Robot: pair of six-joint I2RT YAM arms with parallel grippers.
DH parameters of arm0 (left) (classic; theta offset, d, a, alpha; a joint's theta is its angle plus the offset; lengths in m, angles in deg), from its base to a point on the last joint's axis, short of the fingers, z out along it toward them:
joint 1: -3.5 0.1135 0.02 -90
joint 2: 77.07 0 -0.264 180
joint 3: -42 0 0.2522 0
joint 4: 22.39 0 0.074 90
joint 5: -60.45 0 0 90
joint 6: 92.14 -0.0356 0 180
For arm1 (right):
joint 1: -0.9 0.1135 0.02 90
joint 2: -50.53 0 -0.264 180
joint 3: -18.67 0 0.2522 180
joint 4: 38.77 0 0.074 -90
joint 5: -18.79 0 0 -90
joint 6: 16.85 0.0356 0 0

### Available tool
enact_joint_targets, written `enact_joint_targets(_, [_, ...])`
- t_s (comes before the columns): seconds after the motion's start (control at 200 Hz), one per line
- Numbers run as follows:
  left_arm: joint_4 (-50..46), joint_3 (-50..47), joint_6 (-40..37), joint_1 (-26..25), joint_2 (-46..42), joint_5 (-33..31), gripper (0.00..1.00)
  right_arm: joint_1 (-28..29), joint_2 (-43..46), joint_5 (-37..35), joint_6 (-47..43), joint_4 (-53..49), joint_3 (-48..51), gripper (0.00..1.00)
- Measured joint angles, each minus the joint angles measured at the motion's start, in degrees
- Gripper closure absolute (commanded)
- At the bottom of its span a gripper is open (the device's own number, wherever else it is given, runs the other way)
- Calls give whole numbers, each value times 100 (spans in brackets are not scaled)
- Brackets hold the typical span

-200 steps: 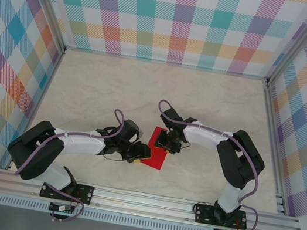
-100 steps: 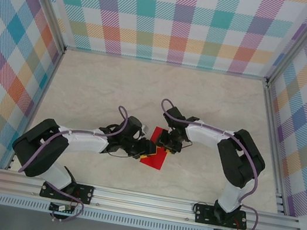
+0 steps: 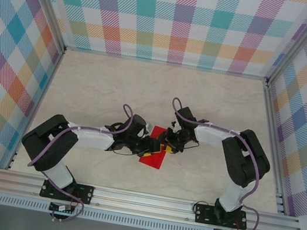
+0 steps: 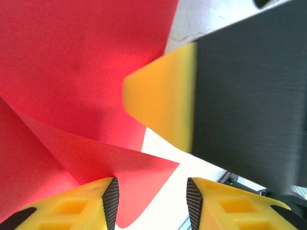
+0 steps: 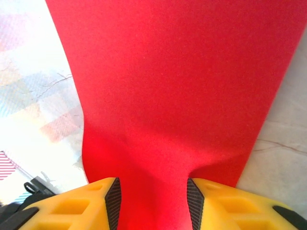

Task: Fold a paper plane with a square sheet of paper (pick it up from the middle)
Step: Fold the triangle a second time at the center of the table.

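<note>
The square sheet of paper (image 3: 153, 158) is bright red and lies at the table's centre front, with both grippers meeting over its middle. My left gripper (image 3: 152, 147) comes in from the left and stands open. In the left wrist view a raised, folded corner of the sheet (image 4: 144, 167) rests against its left finger, and bare table shows in the rest of the gap (image 4: 151, 203). My right gripper (image 3: 166, 146) faces it, with its yellow fingertip (image 4: 163, 105) close ahead. In the right wrist view the sheet (image 5: 177, 86) humps up between the spread jaws of that gripper (image 5: 152, 201).
The tabletop (image 3: 104, 88) is pale marble. Plaid walls (image 3: 176, 18) close it in at the back and both sides. An aluminium rail (image 3: 144, 200) runs along the near edge by the arm bases. There is open surface behind and beside the sheet.
My left gripper has slid right onto the sheet's middle until it nearly touches the right gripper. The right arm's elbow has swung a little to the right.
</note>
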Motion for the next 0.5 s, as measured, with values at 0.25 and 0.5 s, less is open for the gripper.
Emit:
enact_joint_targets(0.25, [-4,0,0,0,72,-31,67,-330,629,94,-146,227,369,59])
enact_joint_targets(0.5, [-7,0,-2,-2,72,-146,74,-407,1108,345,-435,293,719,62])
